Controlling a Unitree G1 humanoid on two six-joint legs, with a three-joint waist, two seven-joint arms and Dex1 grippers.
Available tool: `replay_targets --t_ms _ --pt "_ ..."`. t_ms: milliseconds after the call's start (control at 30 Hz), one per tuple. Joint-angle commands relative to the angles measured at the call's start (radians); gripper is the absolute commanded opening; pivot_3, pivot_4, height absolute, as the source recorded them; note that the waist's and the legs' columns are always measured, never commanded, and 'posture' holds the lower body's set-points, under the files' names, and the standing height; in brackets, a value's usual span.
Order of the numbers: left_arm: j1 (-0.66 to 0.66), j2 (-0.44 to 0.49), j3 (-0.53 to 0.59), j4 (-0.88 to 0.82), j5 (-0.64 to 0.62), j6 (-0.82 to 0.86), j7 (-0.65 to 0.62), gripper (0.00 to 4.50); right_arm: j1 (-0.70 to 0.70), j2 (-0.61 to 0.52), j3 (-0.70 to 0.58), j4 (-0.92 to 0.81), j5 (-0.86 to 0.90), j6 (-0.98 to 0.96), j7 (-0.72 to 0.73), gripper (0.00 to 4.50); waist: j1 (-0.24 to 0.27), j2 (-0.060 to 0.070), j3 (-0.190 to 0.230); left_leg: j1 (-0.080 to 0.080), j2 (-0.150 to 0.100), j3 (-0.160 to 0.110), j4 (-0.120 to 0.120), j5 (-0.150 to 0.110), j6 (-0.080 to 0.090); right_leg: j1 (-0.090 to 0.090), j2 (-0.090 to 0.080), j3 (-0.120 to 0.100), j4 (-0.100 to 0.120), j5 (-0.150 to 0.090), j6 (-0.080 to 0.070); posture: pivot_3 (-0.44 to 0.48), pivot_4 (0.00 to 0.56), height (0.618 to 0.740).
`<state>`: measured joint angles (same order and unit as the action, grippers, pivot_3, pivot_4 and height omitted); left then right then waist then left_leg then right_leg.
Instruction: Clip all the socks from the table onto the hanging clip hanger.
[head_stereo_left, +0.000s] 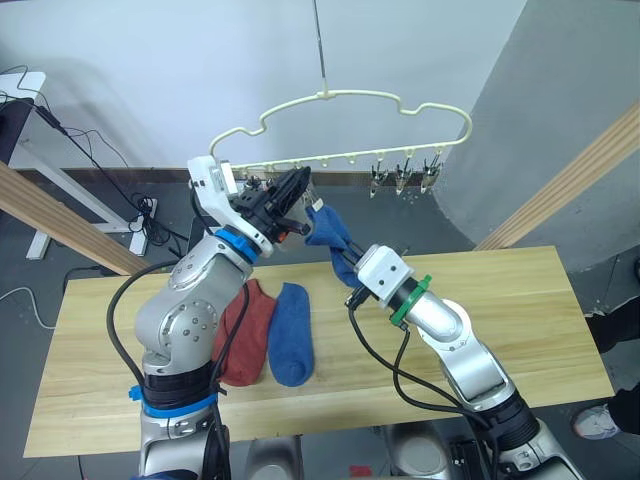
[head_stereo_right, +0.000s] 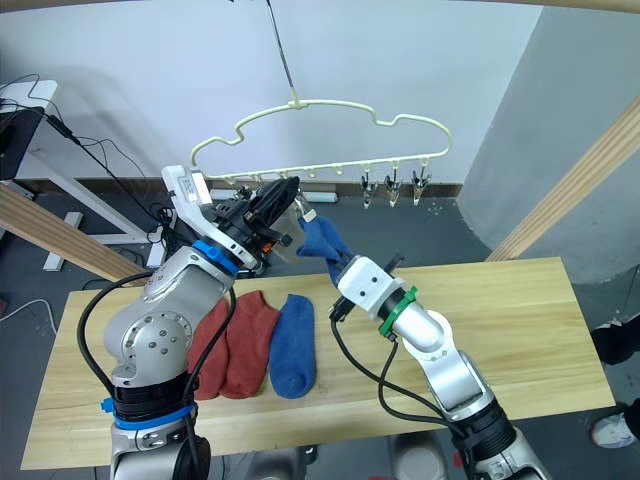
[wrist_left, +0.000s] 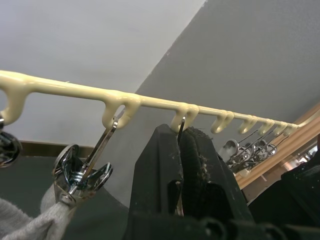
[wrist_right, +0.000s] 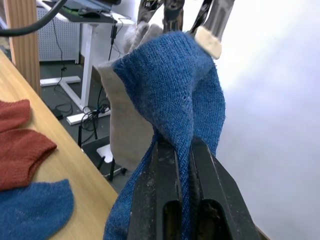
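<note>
The cream clip hanger (head_stereo_left: 340, 100) hangs above the table's (head_stereo_left: 520, 330) far edge. My left gripper (head_stereo_left: 297, 190) is raised to its lower bar, shut on one metal clip (wrist_left: 181, 125). Beside it, another clip (wrist_left: 82, 172) holds a grey sock (wrist_left: 27, 225). My right gripper (head_stereo_left: 342, 260) is shut on a blue sock (head_stereo_left: 327, 230) and holds it up just below the left gripper's fingers. In the right wrist view the grey sock (wrist_right: 122, 120) hangs behind the blue one (wrist_right: 175, 90). Two rust-red socks (head_stereo_left: 246, 330) and a second blue sock (head_stereo_left: 291, 335) lie flat on the table.
Three free clips (head_stereo_left: 405, 178) hang at the hanger's right end. Slanted wooden poles stand at the left (head_stereo_left: 60, 225) and the right (head_stereo_left: 570, 185). A white desk with cables (head_stereo_left: 30, 100) stands behind on the left. A shoe (head_stereo_left: 598, 422) shows at the table's right end.
</note>
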<state>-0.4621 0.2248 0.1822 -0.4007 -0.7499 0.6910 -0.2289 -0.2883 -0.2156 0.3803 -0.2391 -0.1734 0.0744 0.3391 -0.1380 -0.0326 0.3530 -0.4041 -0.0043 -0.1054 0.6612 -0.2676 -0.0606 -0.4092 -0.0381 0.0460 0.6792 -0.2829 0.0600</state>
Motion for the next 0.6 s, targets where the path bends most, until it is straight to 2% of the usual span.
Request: replay_targets --t_ms 33,267,433,600 --pt "-0.006 -0.001 -0.005 -0.047 -0.017 -0.022 -0.011 0.0 0.02 0.013 -0.009 -0.066 0.015 -0.031 0.005 0.06 0.0 0.0 0.0 0.0 0.0 0.0 0.0 0.0 0.0 0.0 0.0 0.0 0.0 0.0 0.0 -0.246 0.356 0.74" --pt "-0.005 -0.01 -0.004 -0.051 -0.034 -0.009 -0.003 0.0 0.032 0.039 0.001 -0.06 0.007 -0.036 0.004 0.06 0.0 0.0 0.0 0.0 0.0 0.0 0.0 0.0 0.0 0.0 0.0 0.0 0.0 0.0 0.0 -0.246 0.356 0.74" --pt "0.002 -0.004 0.007 -0.052 -0.067 -0.003 -0.013 0.0 -0.011 0.074 0.007 0.0 -0.003 -0.051 -0.005 0.06 0.0 0.0 0.0 0.0 0.0 0.0 0.0 0.0 0.0 0.0 0.0 0.0 0.0 0.0 0.0 -0.239 0.355 0.74" --pt "0.005 0.008 0.003 -0.05 -0.063 -0.006 -0.013 1.48 -0.037 0.086 0.001 0.038 -0.006 -0.064 -0.008 0.0 0.0 0.0 0.0 0.0 0.0 0.0 0.0 0.0 0.0 -0.001 0.0 0.0 0.0 0.0 0.0 -0.236 0.353 0.74"
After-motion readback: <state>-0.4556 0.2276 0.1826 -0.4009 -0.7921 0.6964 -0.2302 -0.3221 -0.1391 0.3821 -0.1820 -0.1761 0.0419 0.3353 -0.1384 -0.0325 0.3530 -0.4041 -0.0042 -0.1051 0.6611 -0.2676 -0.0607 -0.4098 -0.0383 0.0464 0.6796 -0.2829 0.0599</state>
